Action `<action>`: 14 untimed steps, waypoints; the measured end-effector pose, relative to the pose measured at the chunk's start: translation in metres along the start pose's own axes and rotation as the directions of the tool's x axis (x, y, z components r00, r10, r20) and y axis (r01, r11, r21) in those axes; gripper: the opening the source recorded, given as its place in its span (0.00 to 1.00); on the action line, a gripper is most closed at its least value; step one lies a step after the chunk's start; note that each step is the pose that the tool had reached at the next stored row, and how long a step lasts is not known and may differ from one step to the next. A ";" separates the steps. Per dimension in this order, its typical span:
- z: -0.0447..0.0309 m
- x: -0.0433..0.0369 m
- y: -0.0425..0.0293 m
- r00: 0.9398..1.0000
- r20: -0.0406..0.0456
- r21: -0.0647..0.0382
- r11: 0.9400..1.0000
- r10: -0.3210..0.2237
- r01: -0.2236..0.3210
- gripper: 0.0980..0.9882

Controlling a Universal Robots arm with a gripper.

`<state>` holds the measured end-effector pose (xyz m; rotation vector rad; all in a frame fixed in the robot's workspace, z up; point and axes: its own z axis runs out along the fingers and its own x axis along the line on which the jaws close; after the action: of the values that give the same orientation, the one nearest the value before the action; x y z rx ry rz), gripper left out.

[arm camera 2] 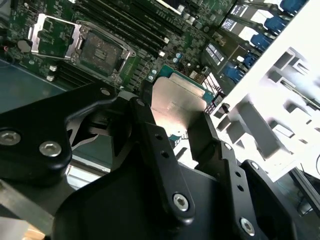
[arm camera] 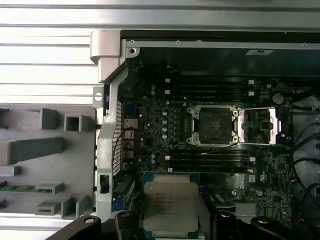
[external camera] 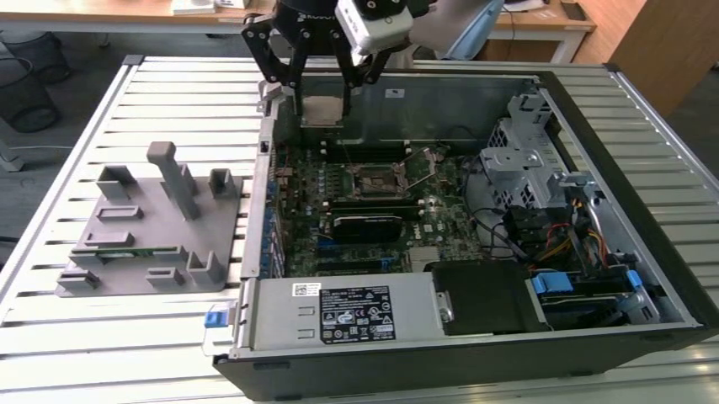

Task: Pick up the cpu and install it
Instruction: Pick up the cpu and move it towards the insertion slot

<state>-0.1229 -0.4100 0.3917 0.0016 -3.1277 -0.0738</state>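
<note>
The cpu (external camera: 322,109), a small square chip with a pale silver top, hangs in the air over the back left corner of the open computer case. My gripper (external camera: 322,115) is shut on it, one black finger on each side. In both wrist views the cpu (arm camera 2: 180,102) (arm camera: 170,205) sits between the black fingers (arm camera 2: 150,132) of the gripper (arm camera: 170,222). The dark motherboard socket (external camera: 376,177) (arm camera: 212,125) (arm camera 2: 102,50) lies bare, with its metal load plate (arm camera: 257,125) flipped open beside it. The socket is apart from the cpu, lower and nearer the case's middle.
The open computer case (external camera: 629,109) lies on a slatted metal table (external camera: 168,101). A grey plastic holder (external camera: 146,227) with a green memory stick (external camera: 124,250) sits to the exterior view's left of the case. Drive cages and cables (external camera: 540,202) crowd the right side, and a power supply (external camera: 337,311) fills the front.
</note>
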 end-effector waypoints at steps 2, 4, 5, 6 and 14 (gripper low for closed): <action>0.0000 -0.0046 0.0000 1.000 0.000 0.000 1.000 0.000 0.000 0.48; 0.0001 -0.0088 0.0000 1.000 0.000 0.000 1.000 0.000 0.000 0.48; 0.0002 -0.0108 0.0000 1.000 0.000 0.000 1.000 0.000 0.000 0.48; 0.0002 -0.0126 0.0000 1.000 0.000 0.000 1.000 0.000 0.000 0.48; 0.0006 -0.0273 0.0001 1.000 0.000 0.000 1.000 0.000 0.000 0.48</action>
<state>-0.0956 -0.4099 0.3908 0.0016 -3.1277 -0.0737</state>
